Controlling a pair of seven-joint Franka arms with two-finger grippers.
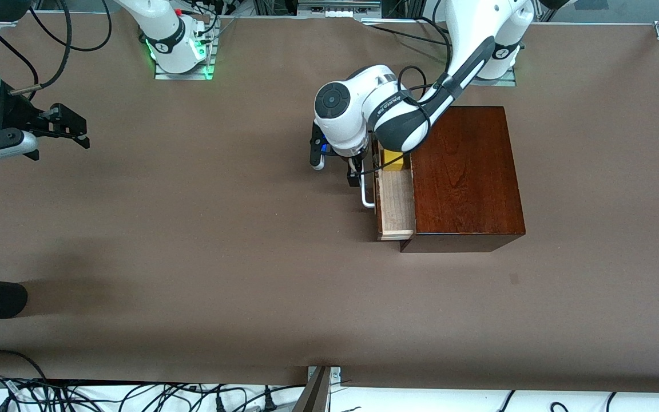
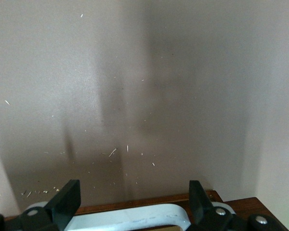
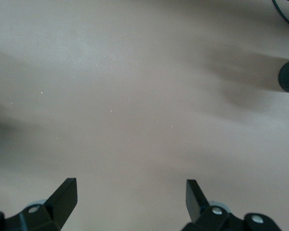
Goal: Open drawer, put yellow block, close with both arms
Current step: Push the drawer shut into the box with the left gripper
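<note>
Yellow against pale wood, the yellow block (image 1: 393, 160) sits inside the drawer (image 1: 396, 206), which stands pulled out of the dark wooden box (image 1: 467, 171) toward nine o'clock in the front view (the block lies at the drawer's twelve o'clock end, partly under the arm). The left gripper (image 1: 356, 171) is at the white bar handle (image 1: 366, 191), its fingers (image 2: 67, 202) spread with the handle between them. The right gripper (image 1: 69, 129) waits over the brown worktop (image 1: 221, 257) near the nine o'clock edge, fingers (image 3: 65, 197) spread wide, holding nothing.
</note>
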